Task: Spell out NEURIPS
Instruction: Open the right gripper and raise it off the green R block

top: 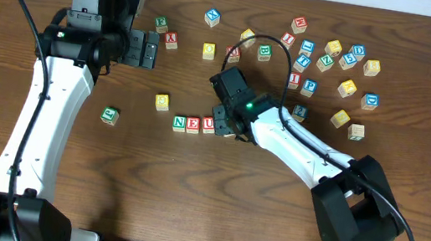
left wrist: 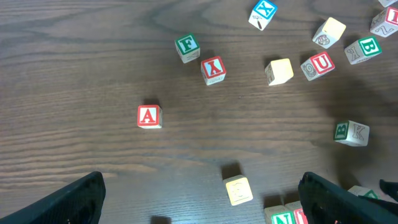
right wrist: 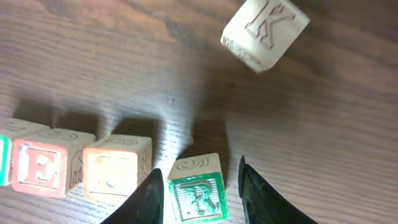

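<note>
R cube (right wrist: 198, 193), green-lettered, sits between the fingers (right wrist: 148, 200) of the right gripper (right wrist: 199, 177), which stand slightly open around it. Just beside it at 9 o'clock stands the U cube (right wrist: 117, 168), then the E cube (right wrist: 42, 168). A K cube (right wrist: 264, 30) lies well apart at 1 o'clock. Overhead, the gripper body hides the R cube, but the N cube (top: 180, 121) heading the row shows. At the 11 o'clock part of the table (top: 145, 203), the left gripper (top: 151, 50) hangs spread wide, empty.
</note>
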